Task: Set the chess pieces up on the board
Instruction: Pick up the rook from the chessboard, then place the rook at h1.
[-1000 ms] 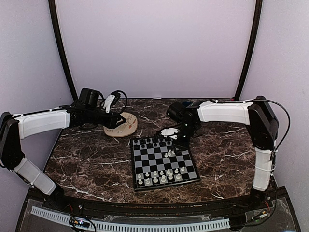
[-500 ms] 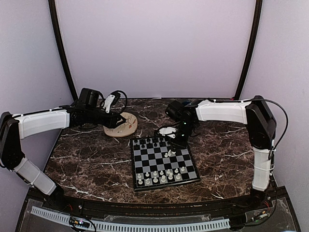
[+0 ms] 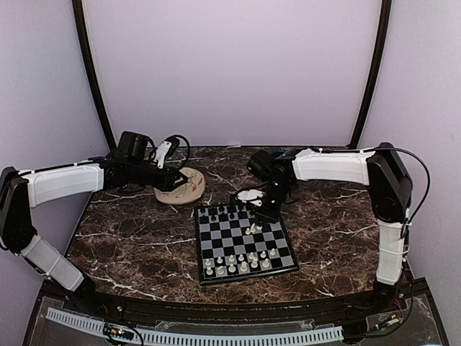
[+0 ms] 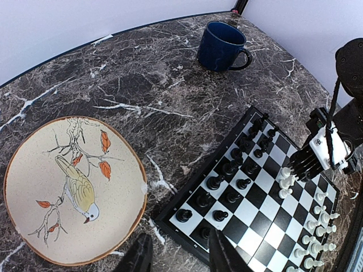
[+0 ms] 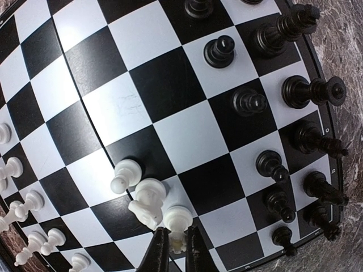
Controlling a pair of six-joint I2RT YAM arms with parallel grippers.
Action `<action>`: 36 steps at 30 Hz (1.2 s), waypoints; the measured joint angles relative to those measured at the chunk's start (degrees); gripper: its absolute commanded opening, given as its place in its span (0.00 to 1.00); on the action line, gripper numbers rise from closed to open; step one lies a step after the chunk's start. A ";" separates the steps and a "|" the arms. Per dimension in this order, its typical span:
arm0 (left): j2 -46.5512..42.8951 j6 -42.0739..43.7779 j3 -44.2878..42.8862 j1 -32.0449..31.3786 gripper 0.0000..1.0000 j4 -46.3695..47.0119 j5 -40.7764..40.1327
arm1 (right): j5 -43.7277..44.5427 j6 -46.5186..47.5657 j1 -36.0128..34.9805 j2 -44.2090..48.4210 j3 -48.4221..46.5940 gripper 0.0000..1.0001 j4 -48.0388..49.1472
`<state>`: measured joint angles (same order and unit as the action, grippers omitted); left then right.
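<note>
Right gripper: pinched narrowly on a round-headed cream-white chessman standing mid-board, apparently to carry it home.
Left gripper: open, empty, hovering beside the black-and-white checked chessboard, out of the way.

A dark, white-veined marble worktop carries a round cream plate painted with a bird on a twig with orange leaves, its rim perhaps chipped at one spot, and, well apart toward the far edge, an upright dark blue mug.
</note>
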<state>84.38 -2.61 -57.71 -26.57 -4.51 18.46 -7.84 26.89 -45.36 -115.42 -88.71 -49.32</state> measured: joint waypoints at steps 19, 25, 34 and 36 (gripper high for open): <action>0.00 0.26 0.00 0.00 0.36 -0.02 -0.50 | -1.07 3.32 0.63 21.94 15.74 0.06 -0.96; 0.07 0.94 0.00 0.00 0.36 -0.07 -1.68 | -4.20 5.35 0.63 25.70 20.41 0.06 -2.03; 1.33 1.55 -0.02 0.00 0.36 -0.39 -2.91 | -5.31 8.26 -2.64 27.67 24.04 0.07 -3.15; 1.44 1.62 -0.02 0.00 0.36 -0.46 -2.97 | -4.90 8.90 -4.63 27.78 25.29 0.07 -3.28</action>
<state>85.82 -0.99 -57.74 -26.57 -4.97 15.49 -12.73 35.79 -50.00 -87.64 -63.42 -52.60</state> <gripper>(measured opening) 0.357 0.074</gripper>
